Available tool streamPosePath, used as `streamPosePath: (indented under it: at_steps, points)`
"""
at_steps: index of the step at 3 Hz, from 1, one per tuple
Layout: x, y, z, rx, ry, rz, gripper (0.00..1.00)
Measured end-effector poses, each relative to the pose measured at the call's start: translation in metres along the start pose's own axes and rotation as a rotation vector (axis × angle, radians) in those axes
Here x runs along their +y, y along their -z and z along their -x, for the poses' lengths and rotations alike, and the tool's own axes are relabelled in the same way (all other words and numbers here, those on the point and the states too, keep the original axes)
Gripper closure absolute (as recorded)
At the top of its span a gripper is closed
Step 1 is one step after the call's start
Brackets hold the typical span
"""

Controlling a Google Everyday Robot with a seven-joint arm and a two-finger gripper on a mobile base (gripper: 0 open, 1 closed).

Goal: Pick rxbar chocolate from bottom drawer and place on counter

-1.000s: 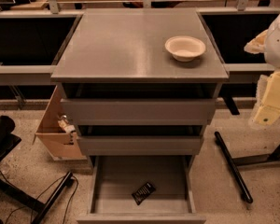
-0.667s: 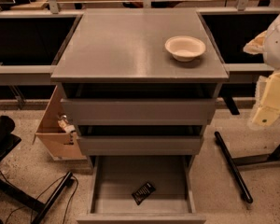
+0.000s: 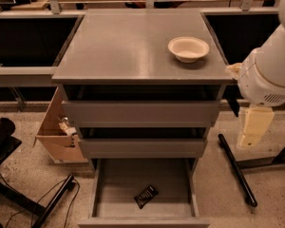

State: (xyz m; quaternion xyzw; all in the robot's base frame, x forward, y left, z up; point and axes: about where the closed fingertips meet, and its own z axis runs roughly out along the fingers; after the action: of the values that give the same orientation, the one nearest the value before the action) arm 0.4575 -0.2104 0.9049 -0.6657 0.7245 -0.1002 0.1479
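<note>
The rxbar chocolate (image 3: 146, 196), a small black bar, lies tilted on the grey floor of the open bottom drawer (image 3: 109, 194), near its front edge. The counter (image 3: 128, 46) is the grey top of the drawer unit and carries a white bowl (image 3: 188, 48) at its right. My gripper (image 3: 253, 126) hangs pale and cream-coloured below the white arm (image 3: 270, 70), to the right of the unit at the height of the top and middle drawers. It is well above and right of the bar, and nothing shows in it.
The top drawer (image 3: 140, 112) and middle drawer (image 3: 142, 146) stand slightly ajar. An open cardboard box (image 3: 57, 132) sits on the floor at the left. Black stand legs (image 3: 235, 167) lie on the floor at the right, and cables with a black leg (image 3: 52, 201) at the left.
The arm and gripper have moved down and a little left, closer to the right side of the drawer unit. The bar, drawer and bowl have not moved.
</note>
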Motion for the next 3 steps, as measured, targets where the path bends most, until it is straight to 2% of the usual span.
streamPosePath:
  at_steps: [1,2,3]
  points:
    - [-0.002,-0.05,0.001,0.06,0.109,-0.005,0.0]
    - [-0.001,-0.091,0.007,0.074,0.147,0.022,0.0]
    - [-0.001,-0.096,0.007,0.076,0.151,0.026,0.0]
